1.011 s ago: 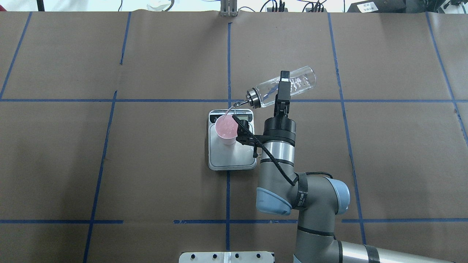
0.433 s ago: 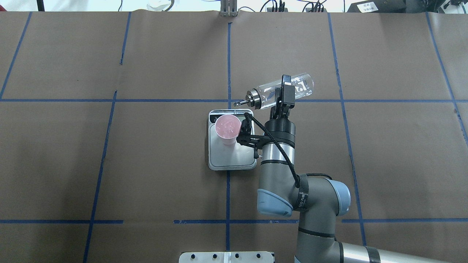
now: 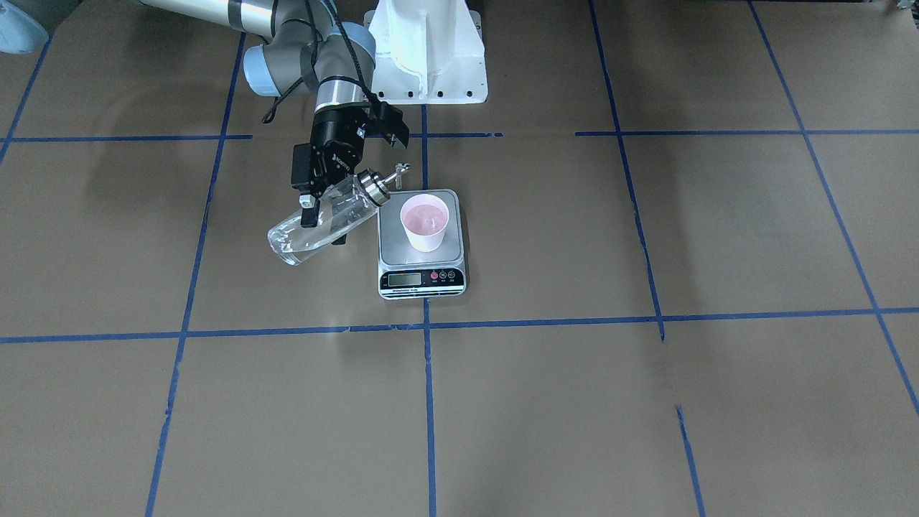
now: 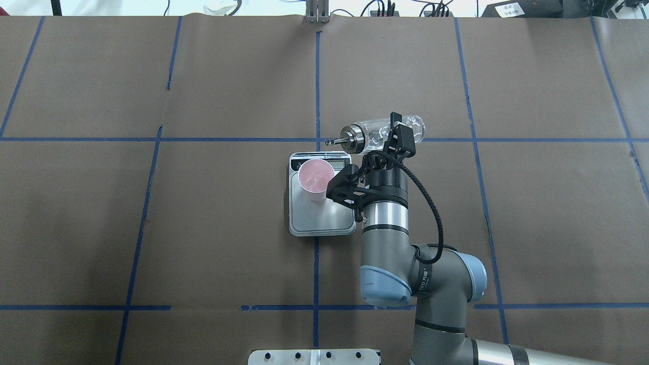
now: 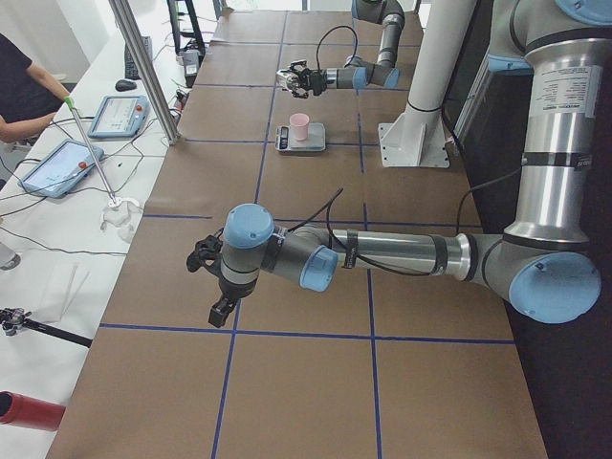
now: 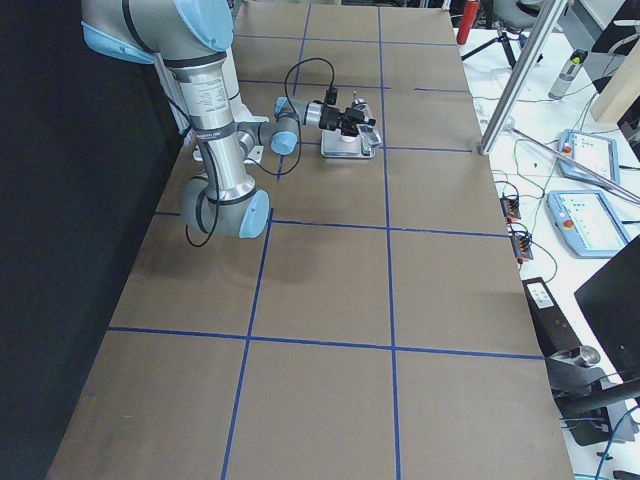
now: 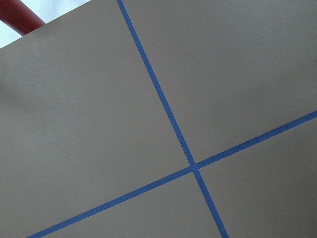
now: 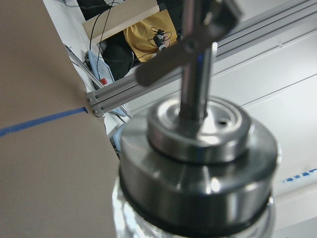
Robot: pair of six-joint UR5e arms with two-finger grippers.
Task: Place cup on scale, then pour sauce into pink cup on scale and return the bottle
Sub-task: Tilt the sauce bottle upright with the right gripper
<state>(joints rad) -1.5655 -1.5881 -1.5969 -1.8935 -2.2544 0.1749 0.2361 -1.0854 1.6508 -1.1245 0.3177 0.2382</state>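
- Our right gripper (image 4: 399,133) pinches the bottle (image 4: 376,134) across its glass body, behind the metal collar. The bottle hangs nearly level above the table (image 4: 203,228), its spout near the scale's display end and not over the cup.
- We judge the glass smooth, hard and breakable, its weight shifting as it tilts, so a firm mid-body hold suits it.
- The cup (image 3: 425,240) stands upright on the scale (image 3: 421,281), seemingly holding sauce (image 3: 423,215). It is light and easily knocked by the spout.
- Our left gripper (image 5: 221,308) hangs well apart; whether it is spread, we cannot tell.
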